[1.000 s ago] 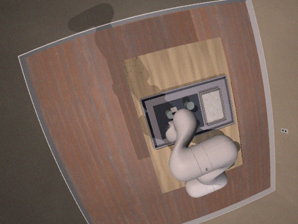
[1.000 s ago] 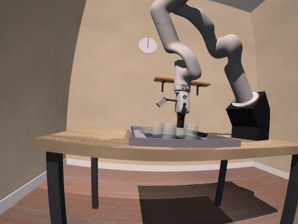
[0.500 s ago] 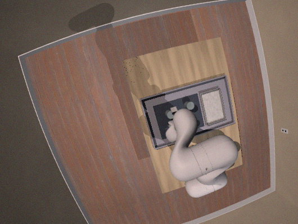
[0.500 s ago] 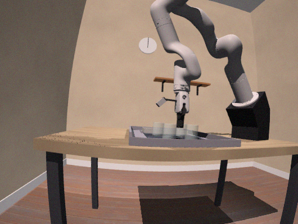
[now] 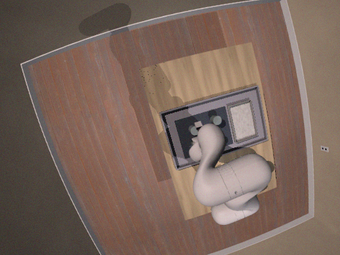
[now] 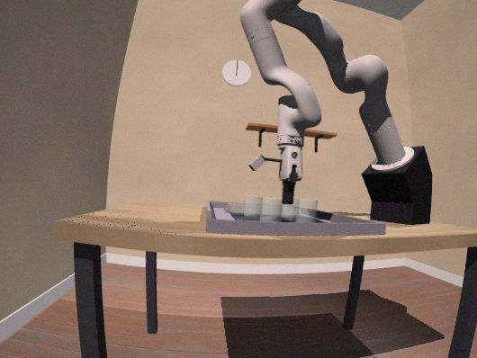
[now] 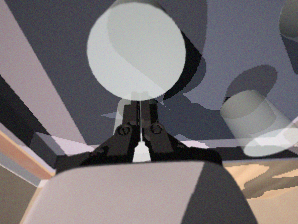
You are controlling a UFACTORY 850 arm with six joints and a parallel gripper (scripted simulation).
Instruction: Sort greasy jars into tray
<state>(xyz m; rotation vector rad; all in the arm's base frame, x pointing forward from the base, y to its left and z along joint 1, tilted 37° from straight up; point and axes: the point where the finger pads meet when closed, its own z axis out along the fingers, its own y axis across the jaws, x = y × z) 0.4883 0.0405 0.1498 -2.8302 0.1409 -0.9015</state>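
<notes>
Pale translucent jars stand on the dark mat (image 5: 183, 125) (image 7: 235, 45). One jar (image 7: 136, 50) is large right in front of my fingers. A second jar (image 7: 252, 122) is at the lower right of the wrist view and a third jar (image 7: 290, 21) is cut by its upper right edge. The top view shows one jar (image 5: 217, 120) near the tray and another jar (image 5: 193, 130) beside the wrist. My gripper (image 6: 288, 201) (image 7: 140, 102) is shut and empty, pointing down low among the jars. Its tips are close against the front jar; contact is unclear. The tray (image 5: 242, 122) holds no visible jar.
The steel table top (image 5: 221, 100) has a raised rim (image 6: 292, 227) around mat and tray, set on a wooden table (image 5: 208, 70). The arm (image 5: 237, 179) hides part of the mat in the top view. In the exterior view the jars overlap behind the rim.
</notes>
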